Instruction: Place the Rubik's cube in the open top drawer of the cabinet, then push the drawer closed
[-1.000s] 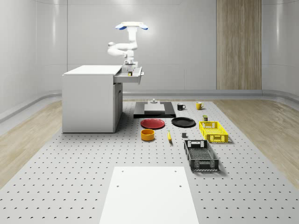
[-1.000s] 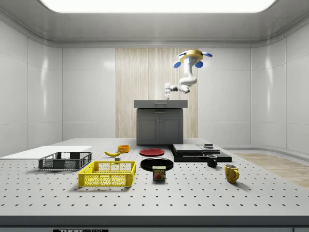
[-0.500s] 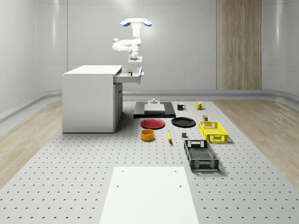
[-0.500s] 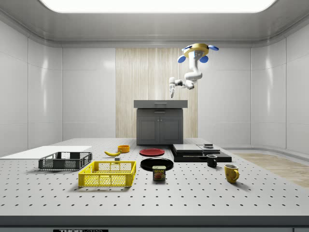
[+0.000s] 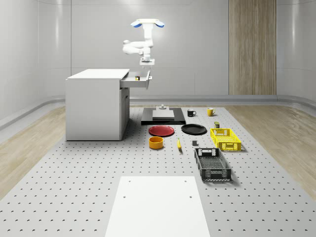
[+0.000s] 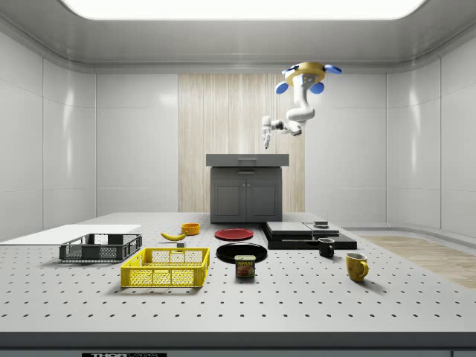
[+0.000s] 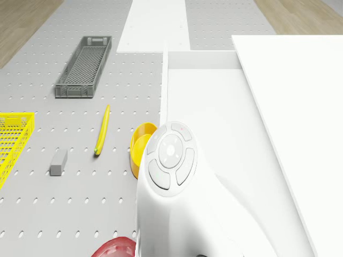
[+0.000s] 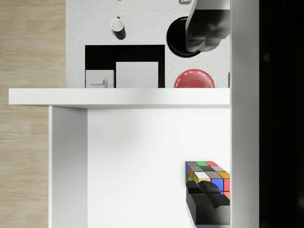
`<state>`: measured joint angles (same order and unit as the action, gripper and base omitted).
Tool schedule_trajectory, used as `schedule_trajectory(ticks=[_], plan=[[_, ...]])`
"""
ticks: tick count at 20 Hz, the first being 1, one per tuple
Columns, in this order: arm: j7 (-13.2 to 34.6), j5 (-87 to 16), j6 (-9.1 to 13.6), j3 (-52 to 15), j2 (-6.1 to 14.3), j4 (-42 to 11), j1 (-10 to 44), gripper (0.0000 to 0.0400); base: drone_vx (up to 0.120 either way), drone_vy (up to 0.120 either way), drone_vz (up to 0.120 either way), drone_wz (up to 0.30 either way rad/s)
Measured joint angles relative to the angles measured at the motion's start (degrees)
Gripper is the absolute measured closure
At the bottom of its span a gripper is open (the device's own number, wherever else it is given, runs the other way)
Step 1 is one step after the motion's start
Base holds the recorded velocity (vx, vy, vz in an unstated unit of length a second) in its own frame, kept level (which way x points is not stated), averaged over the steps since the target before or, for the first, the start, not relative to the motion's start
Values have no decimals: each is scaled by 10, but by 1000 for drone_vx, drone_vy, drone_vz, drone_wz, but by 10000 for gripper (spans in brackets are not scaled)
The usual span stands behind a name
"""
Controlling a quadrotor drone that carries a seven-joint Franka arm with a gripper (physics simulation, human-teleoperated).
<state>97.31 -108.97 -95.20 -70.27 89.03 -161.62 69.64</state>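
Above the open drawer (image 8: 142,152) | gripper (image 5: 146,63) hangs empty, fingers (image 8: 206,28) spread wide | Rubik's cube (image 8: 207,176) sits flat inside, edges square with the drawer walls | drone (image 5: 147,23) hovers over the cabinet's (image 5: 94,103) front.

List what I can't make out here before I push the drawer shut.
- Cube, wrist view: one side covered by a finger.
- Drawer floor, drone view: largely covered by the arm.
- Cube, whole-scene view: too small to judge its seating.
- Plate, drone view: cut off by the edge.
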Motion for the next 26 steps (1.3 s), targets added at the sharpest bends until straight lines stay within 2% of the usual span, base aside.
schedule_trajectory(ticks=[12,13,14,15,16,17,18,19,20,21,23,26], plan=[[-1,-2,4,0,-4,0,-2,0,0,120,0,0],[-1,-5,9,-1,0,0,-1,0,0,120,0,0],[23,-29,46,-14,28,-8,21,0,0,120,0,0],[85,-47,113,-25,54,-12,78,0,0,120,0,0],[157,-46,188,-31,71,-2,140,0,0,120,-120,0],[219,-37,263,-29,79,16,202,0,0,120,-120,0],[270,-25,336,-20,80,40,265,0,0,120,-120,0],[314,-10,401,-7,78,66,327,0,0,120,-120,0],[349,7,454,7,76,93,389,0,0,120,-120,0],[379,24,497,22,73,120,445,0,0,120,-120,0],[424,58,560,47,65,169,533,0,0,120,-120,0],[468,97,618,75,54,225,619,0,0,93,-120,0]])
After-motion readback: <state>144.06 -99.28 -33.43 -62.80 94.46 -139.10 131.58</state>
